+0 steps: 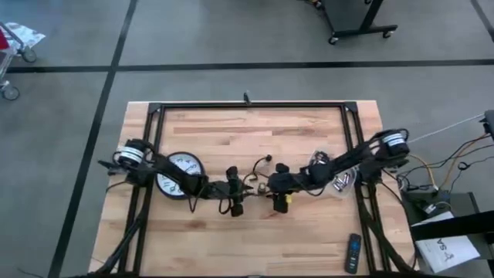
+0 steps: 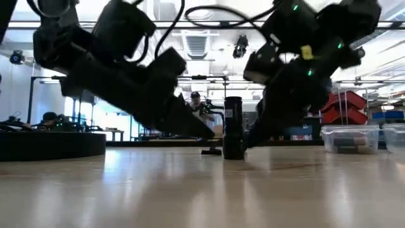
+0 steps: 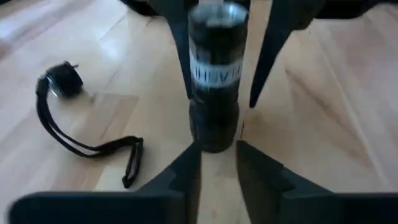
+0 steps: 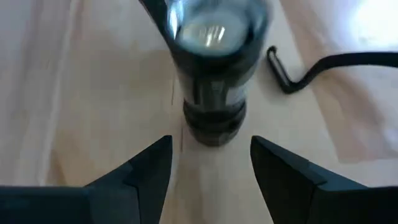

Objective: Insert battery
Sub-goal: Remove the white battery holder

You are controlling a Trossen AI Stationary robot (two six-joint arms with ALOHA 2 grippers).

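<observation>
A black flashlight [image 2: 233, 126] stands upright on its lower end on the wooden table [image 1: 255, 131], between my two grippers. A shiny round face [image 4: 211, 31] shows in its open top; whether that is the battery, I cannot tell. My right gripper [image 4: 210, 163] is open, its fingers on either side of the flashlight's body without touching it. My left gripper [image 3: 217, 163] faces the flashlight's foot [image 3: 214, 134] from the other side, its fingers a narrow gap apart and empty. The flashlight's end cap [image 3: 62, 79] lies on the table with its black wrist strap [image 3: 93, 144].
A round wall clock [image 1: 181, 174] lies under my left arm. A remote control [image 1: 353, 253] lies near the front right corner. A clear plastic piece [image 1: 340, 181] sits under my right arm. A black frame [image 1: 247, 106] runs along the table's far edge and sides.
</observation>
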